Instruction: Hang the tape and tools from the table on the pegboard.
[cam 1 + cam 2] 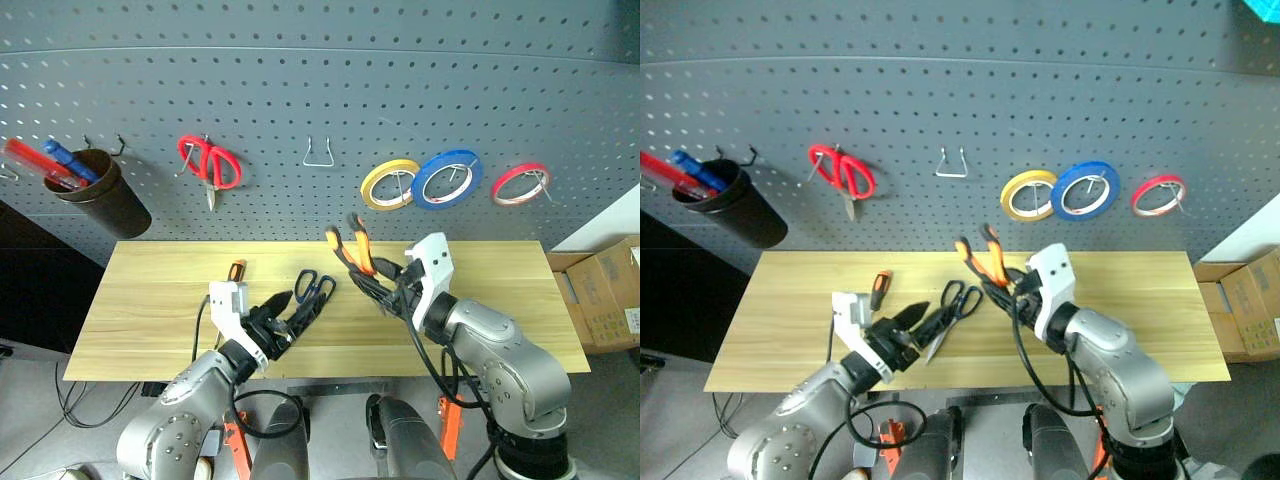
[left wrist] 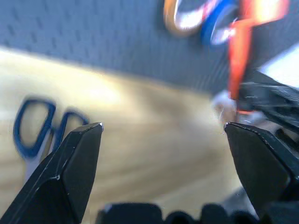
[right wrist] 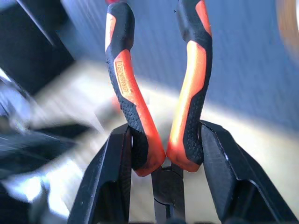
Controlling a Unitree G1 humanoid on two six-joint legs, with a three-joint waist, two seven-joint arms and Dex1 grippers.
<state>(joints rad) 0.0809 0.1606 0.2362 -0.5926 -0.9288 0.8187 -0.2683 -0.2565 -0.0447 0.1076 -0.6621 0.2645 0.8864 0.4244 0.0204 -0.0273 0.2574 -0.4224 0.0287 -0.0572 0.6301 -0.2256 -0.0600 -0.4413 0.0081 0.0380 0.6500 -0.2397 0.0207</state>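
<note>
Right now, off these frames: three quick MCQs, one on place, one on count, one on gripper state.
1. Where are the blue-handled scissors?
A. hung on the pegboard
B. lying on the table
C. in the dark cup

2. How many tape rings hang on the pegboard?
A. two
B. three
C. four

3. What is the right gripper doing?
A. shut on the pliers
B. open and empty
C. shut on the screwdriver

Key: 1 B, they lie flat on the table near the left gripper. 2 B, yellow, blue and red rings. 3 A, its fingers clamp the pliers near the handles' base.
</note>
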